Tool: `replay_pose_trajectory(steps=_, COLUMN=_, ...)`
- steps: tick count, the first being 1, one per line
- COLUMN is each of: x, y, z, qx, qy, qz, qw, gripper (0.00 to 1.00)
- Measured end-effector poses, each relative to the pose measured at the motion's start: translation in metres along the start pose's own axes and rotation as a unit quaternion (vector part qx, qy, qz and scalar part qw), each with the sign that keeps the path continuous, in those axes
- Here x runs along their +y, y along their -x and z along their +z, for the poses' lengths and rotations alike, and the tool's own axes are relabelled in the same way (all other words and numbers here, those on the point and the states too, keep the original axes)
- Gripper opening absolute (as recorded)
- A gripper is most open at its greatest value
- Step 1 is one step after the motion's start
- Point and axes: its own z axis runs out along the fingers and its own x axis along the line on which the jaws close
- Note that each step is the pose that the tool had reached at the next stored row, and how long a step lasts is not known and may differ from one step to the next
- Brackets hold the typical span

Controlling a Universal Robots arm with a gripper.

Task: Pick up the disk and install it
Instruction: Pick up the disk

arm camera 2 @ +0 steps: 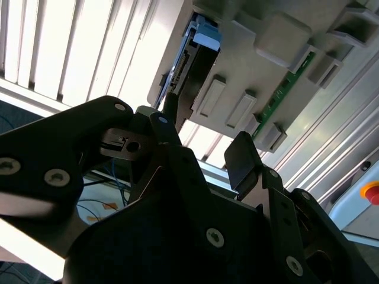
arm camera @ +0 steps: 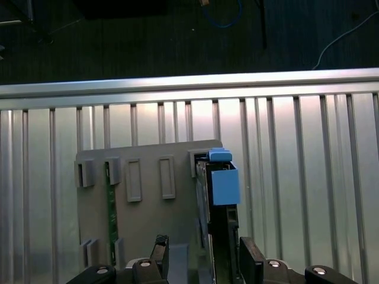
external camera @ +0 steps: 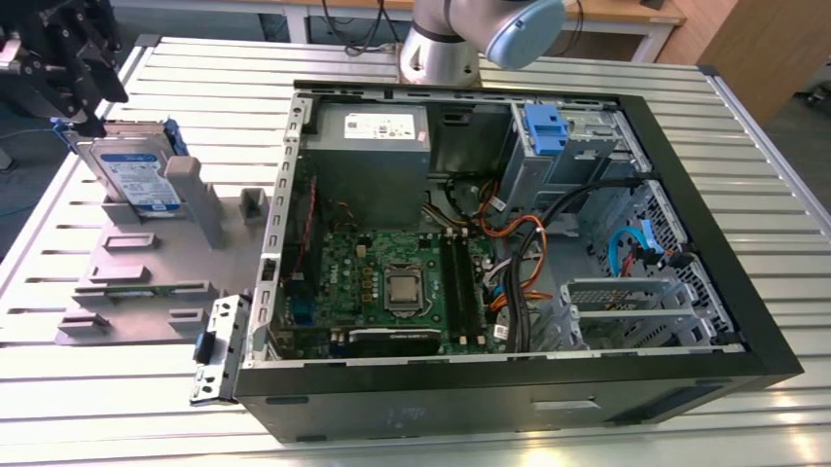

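The disk (external camera: 130, 177) stands upright on its edge in a slot of a grey holder block (external camera: 143, 272), at the exterior view's left of the computer case. It is silver with a white-and-blue label and a blue carrier around it. My gripper (external camera: 81, 107) hangs open right over the disk's top edge. In the first wrist view the disk (arm camera: 224, 184) shows edge-on, and the gripper (arm camera: 205, 263) has one black finger (arm camera: 160, 253) on each side of it. The second wrist view shows the disk (arm camera 2: 190, 56) beyond the gripper (arm camera 2: 204, 133).
The open computer case (external camera: 727, 292) lies on the slatted metal table (external camera: 78, 409), with the motherboard (external camera: 389, 282), cables and a grey power supply (external camera: 370, 131) inside. A blue bracket (external camera: 546, 126) sits on the drive bay at the case's far corner. The arm's base (external camera: 442, 49) stands behind the case.
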Motion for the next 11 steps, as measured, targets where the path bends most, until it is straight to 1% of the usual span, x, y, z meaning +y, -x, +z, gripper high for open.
replay_pose_trajectory(steps=11, x=0.0, y=0.0018, z=0.0014, qx=0.0, qy=0.0001, qz=0.0, qw=1.0, gripper=0.59)
